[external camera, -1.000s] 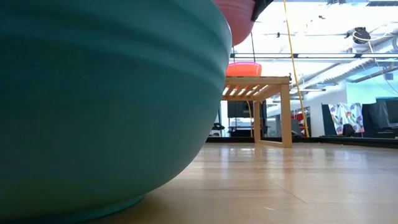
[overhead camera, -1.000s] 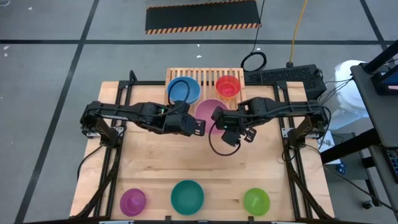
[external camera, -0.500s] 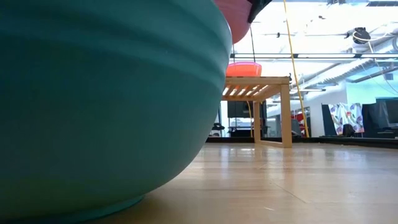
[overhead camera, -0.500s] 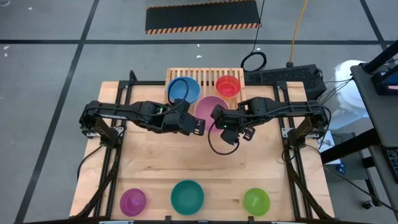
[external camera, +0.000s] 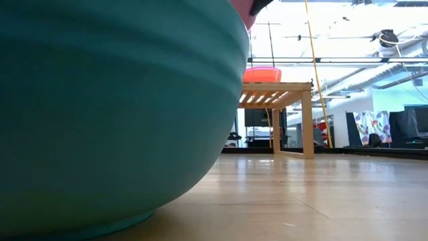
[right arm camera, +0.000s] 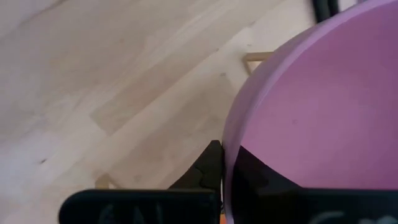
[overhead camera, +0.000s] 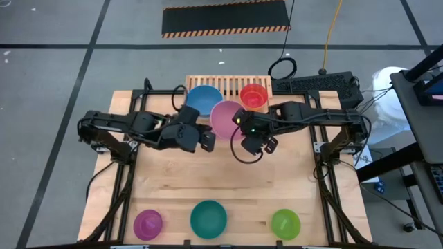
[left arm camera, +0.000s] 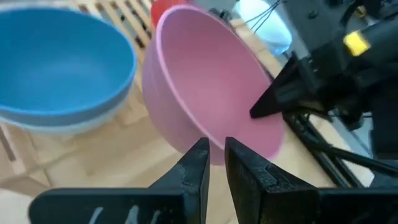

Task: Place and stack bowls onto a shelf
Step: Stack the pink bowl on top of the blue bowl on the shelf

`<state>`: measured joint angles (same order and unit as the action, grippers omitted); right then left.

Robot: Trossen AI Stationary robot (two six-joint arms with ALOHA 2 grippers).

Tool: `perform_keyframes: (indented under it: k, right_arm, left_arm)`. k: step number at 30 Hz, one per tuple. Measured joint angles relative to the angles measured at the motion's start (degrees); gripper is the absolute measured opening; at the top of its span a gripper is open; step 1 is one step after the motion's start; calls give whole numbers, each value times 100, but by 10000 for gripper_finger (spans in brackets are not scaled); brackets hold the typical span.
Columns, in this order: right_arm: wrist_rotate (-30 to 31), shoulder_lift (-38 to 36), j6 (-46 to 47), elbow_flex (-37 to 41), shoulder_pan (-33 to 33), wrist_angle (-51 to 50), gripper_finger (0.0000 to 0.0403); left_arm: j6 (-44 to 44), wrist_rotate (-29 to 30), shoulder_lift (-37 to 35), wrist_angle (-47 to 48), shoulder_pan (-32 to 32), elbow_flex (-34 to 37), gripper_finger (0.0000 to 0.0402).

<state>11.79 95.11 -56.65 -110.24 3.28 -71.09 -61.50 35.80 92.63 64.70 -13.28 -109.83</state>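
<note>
A pink bowl (overhead camera: 225,117) hangs in the air at the near edge of the light-wood shelf (overhead camera: 232,83), and my right gripper (overhead camera: 243,124) is shut on it. In the low view only its underside (external camera: 242,8) shows, above shelf height. My left gripper (overhead camera: 206,138) stands left of the bowl, apart from it. Its fingers (left arm camera: 214,165) are open by a narrow gap. A blue bowl (overhead camera: 204,99) and a red bowl (overhead camera: 254,95) sit on the slatted top. The purple (overhead camera: 147,223), teal (overhead camera: 208,218) and green (overhead camera: 285,223) bowls rest on the table. My right gripper pinches the pink bowl's rim on its right side (right arm camera: 227,155), one finger (right arm camera: 210,167) outside the wall and one (left arm camera: 280,99) inside. It comes from the table's right, pointing steeply down. The bowl is lifted clear and tilted, its mouth turned up and toward the left arm.
The teal bowl (external camera: 100,100) stands right before the low camera and hides most of the table. A black cable (overhead camera: 242,153) loops below the right wrist. Bare tabletop (overhead camera: 208,180) lies between the arms and the three near bowls. Metal frames run along both table sides.
My right gripper has carried the pink bowl up and a little toward the far-left, over the shelf's near edge; in the low view the bowl has risen almost out of the picture. My left arm has drawn back toward the table's left edge, away from the bowl.
</note>
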Motion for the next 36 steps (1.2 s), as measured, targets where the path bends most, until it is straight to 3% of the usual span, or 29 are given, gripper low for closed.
perform_keyframes:
  k: [6,15,21,31,36]
  right_arm:
    - [0,-173,371,0,-195,446,0]
    - [-2,-205,531,-23,-582,1464,0]
    - [-583,-206,1077,-540,-974,1653,0]
    - [-637,-196,1453,-1061,-1337,1657,0]
    - [-1534,15,1763,-1069,-1554,1719,0]
  left_arm:
    - [113,163,-262,1009,-31,-4,56]
    - [-383,293,-492,2544,-74,3,56]
    - [-274,308,-697,2531,-149,3,56]
    - [207,330,-970,2532,-147,3,56]
    - [334,351,-1117,2537,-65,5,56]
